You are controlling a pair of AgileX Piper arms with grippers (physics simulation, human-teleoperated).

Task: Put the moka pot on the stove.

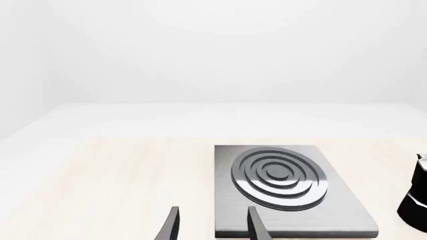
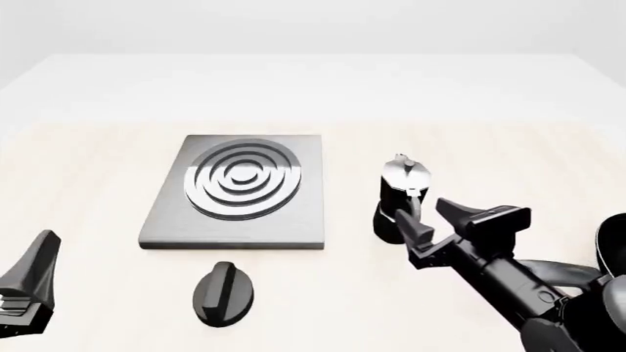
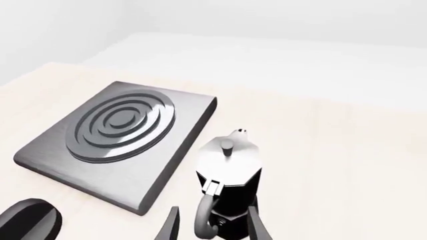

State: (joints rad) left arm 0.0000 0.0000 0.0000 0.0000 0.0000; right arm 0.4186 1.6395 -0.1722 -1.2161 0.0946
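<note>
On the pale tabletop (image 2: pixel 88 169) in the front view, the stove (image 2: pixel 240 192) lies flat left of centre with a black oval knob (image 2: pixel 223 292) just near of it. The moka pot (image 2: pixel 399 199) stands upright on the tabletop to the stove's right, apart from it, not yet on the burner. The right claw (image 2: pixel 445 220) reaches in from the near right, fingers spread, at the pot's handle side, likely lined up to take the handle. The left claw (image 2: pixel 28 282) waits at the near left edge, well apart from everything.

In the left wrist view, the left claw (image 1: pixel 212 223) stands spread and empty, facing the stove (image 1: pixel 347 210).

In the right wrist view, the right claw (image 3: pixel 212 223) straddles the pot's curved handle (image 3: pixel 203 220), fingers (image 3: pixel 255 224) either side; contact cannot be told.
</note>
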